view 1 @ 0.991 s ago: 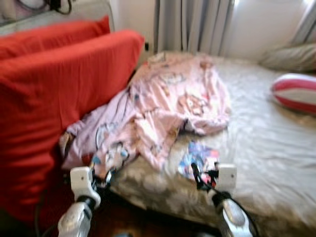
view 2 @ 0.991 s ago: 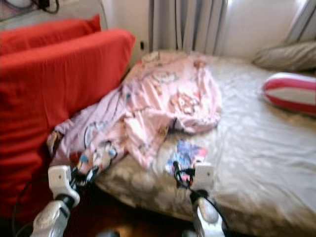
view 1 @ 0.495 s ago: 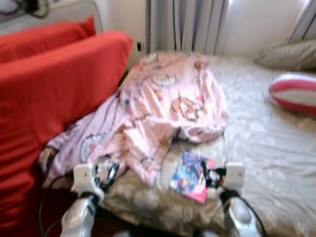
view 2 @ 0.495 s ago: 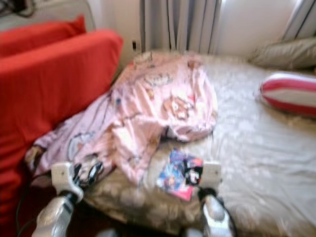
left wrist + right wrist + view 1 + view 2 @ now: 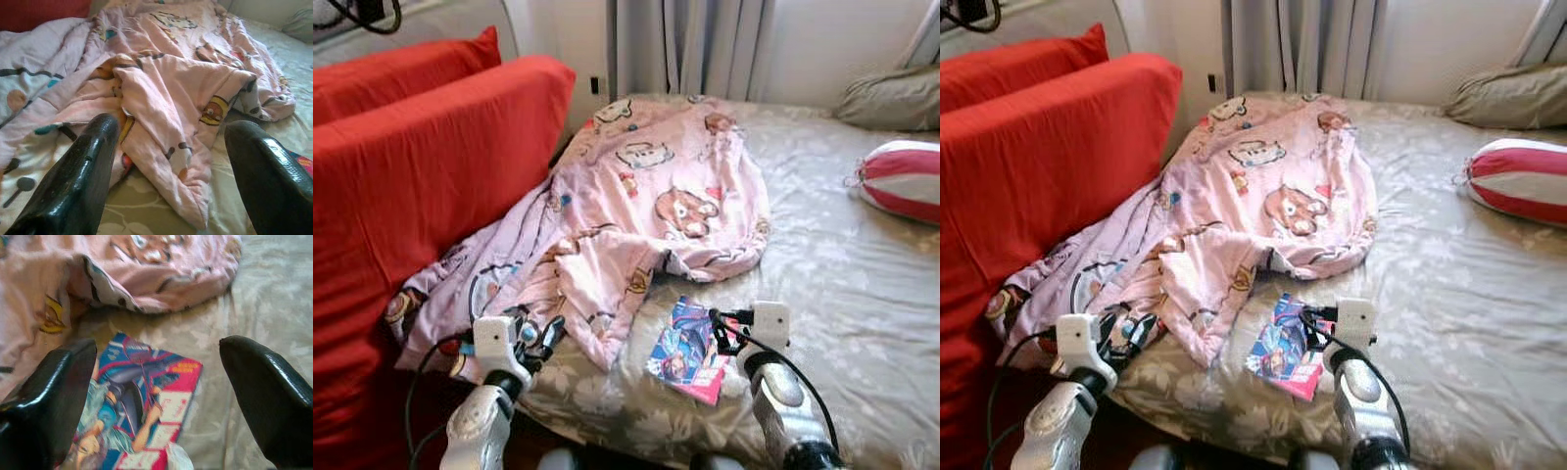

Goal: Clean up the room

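Since a second ago, camera view shifted nearer, sharpened; right arm lowered over bed edge. Grey floral-patterned bed as landmark: big red cushions beside it, pink cartoon-print blanket crumpled on it. Glossy colourful magazine flat near bed's front edge. Right gripper spread wide above magazine; left gripper spread wide before blanket's lower fold.
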`<state>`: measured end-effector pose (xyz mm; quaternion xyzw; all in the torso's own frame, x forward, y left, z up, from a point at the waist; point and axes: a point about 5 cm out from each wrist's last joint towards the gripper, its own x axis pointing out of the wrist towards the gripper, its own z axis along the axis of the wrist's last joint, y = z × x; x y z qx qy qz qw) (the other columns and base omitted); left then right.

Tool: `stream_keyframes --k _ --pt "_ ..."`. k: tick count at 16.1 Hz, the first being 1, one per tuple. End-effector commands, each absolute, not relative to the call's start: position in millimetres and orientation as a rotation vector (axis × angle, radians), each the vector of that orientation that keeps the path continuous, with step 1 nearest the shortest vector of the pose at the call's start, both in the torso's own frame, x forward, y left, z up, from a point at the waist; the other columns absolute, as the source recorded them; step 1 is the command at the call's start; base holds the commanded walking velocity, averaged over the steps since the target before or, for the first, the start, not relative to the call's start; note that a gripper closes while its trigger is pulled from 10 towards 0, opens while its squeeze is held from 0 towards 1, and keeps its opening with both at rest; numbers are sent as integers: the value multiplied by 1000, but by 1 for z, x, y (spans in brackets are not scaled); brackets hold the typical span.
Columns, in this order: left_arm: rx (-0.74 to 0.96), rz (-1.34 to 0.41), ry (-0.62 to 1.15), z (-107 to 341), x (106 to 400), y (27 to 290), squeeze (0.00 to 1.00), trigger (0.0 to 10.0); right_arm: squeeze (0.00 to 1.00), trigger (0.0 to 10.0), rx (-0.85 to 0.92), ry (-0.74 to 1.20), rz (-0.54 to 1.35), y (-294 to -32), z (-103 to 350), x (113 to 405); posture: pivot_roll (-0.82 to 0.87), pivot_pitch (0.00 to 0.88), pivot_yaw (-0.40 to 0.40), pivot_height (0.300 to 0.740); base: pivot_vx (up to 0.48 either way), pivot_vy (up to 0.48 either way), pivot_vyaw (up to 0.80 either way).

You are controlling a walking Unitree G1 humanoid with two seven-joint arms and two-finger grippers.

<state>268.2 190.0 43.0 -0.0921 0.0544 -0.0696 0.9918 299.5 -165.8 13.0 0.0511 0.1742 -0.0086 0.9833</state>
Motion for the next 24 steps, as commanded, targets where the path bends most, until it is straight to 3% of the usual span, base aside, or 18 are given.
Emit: stream_keyframes --k 1,6,7,8,9,12,24 --pt "-181 -172 99 48 270 185 0 10000 1000 10000 117 406 -18 -163 9 302 58 59 10 633 0 0 0" --pt "-141 -197 84 58 263 189 0 10000 1000 10000 147 500 -79 -164 4 304 110 141 17 633 0 0 0" --pt "-134 -158 81 62 256 198 0 10000 404 10000 175 507 -107 -167 3 305 120 181 20 633 0 0 0" --pt "-131 -151 84 62 255 200 0 10000 404 10000 176 507 -109 -167 4 305 120 181 20 633 0 0 0" --pt "-124 -139 83 64 251 204 0 10000 0 10000 181 505 -128 -168 4 305 122 206 27 633 0 0 0" --pt "-97 -92 97 67 242 220 0 10000 0 10000 228 518 -184 -171 1 302 133 259 38 633 0 0 0" --pt "-69 -94 150 77 213 223 0 10000 0 10000 228 533 -134 -166 -1 301 178 308 54 633 0 0 0"
